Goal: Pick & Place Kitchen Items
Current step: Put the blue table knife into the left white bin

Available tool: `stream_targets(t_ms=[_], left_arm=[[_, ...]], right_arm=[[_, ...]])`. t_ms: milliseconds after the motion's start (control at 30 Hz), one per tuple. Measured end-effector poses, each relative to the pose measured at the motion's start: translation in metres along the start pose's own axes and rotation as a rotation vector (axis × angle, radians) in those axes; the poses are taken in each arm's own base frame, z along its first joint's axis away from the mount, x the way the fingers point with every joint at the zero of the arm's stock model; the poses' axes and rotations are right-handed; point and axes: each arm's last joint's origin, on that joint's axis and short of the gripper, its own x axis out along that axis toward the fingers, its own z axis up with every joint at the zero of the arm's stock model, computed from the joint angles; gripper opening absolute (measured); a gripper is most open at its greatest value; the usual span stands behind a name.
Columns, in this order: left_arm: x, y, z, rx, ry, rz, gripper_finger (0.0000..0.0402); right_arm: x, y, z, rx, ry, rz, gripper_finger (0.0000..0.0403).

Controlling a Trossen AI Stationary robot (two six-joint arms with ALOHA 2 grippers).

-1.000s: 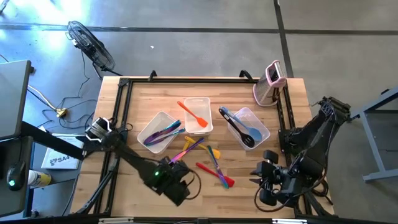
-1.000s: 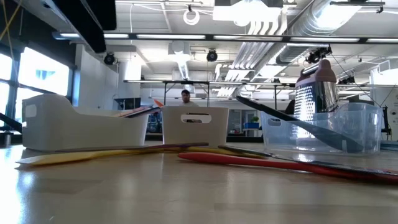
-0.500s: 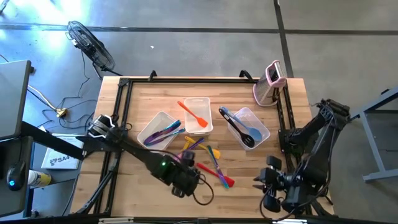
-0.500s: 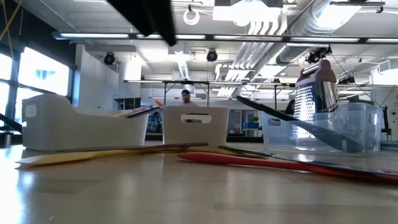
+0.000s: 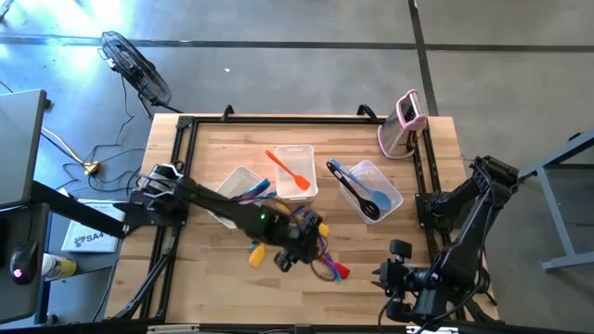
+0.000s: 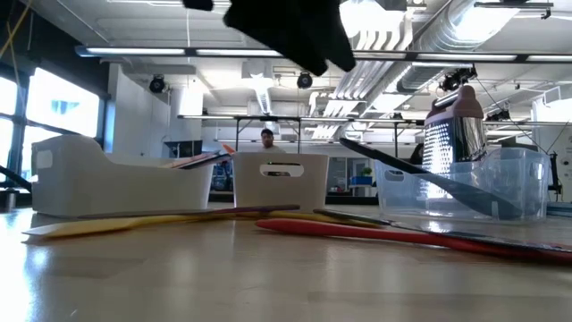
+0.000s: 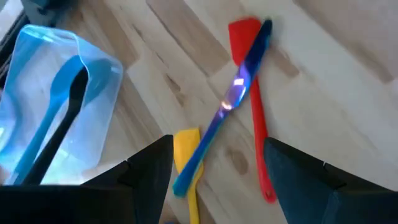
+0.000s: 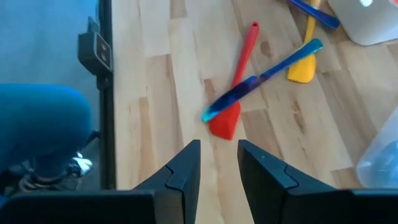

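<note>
Loose utensils lie flat on the wooden table point(image 5: 213, 278) near its middle: a red spatula point(image 7: 255, 112), a blue spatula point(image 7: 224, 106) crossing it, a yellow one point(image 7: 186, 149) and purple ones point(image 5: 302, 215). My left gripper point(image 5: 295, 250) hangs above them, open and tilted downward, nothing between its fingers point(image 7: 149, 162). In the low view it is a dark shape point(image 6: 286, 27) at the top. My right gripper point(image 5: 394, 283) waits near the table's near right corner, its fingers point(image 8: 186, 168) a narrow gap apart, holding nothing.
Three tubs stand beyond the pile: a left one point(image 5: 237, 193) with purple and blue utensils, a white middle one point(image 5: 295, 172) with an orange spatula, a clear right one point(image 5: 371, 190) with a blue spoon and a black utensil. A pink-and-white grater point(image 5: 406, 121) stands at the far right.
My left gripper has swung from the near edge toward the table's right and far side, coming over the loose utensils, and has rolled about its own axis. My right gripper has drifted a little toward the near edge. No utensil has moved.
</note>
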Motion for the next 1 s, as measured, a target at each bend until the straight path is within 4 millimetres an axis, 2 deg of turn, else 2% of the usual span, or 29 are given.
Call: stream_targets(t_ms=[67, 200, 433, 567, 867, 1000], left_arm=[[0.009, 0.008, -0.003, -0.022, -0.015, -0.022, 0.0242], [0.033, 0.009, -0.015, -0.026, 0.038, -0.084, 0.0242], [0.063, 0.005, -0.021, 0.103, 0.062, -0.095, 0.0242], [0.065, 0.008, -0.023, 0.108, 0.057, -0.087, 0.0242], [0.068, 0.025, -0.032, -0.003, 0.069, -0.071, 0.0242], [0.077, 0.023, -0.032, -0.004, 0.061, -0.074, 0.0242]], right_arm=[[0.000, 0.002, 0.001, 0.011, -0.007, 0.013, 0.0100], [0.000, 0.007, 0.003, 0.047, -0.027, 0.060, 0.0100], [-0.001, 0.009, 0.004, 0.057, -0.031, 0.084, 0.0100], [0.000, 0.009, 0.005, 0.061, -0.033, 0.082, 0.0100], [0.000, 0.011, 0.006, 0.077, -0.045, 0.099, 0.0100], [0.000, 0.012, 0.007, 0.086, -0.051, 0.111, 0.0100]])
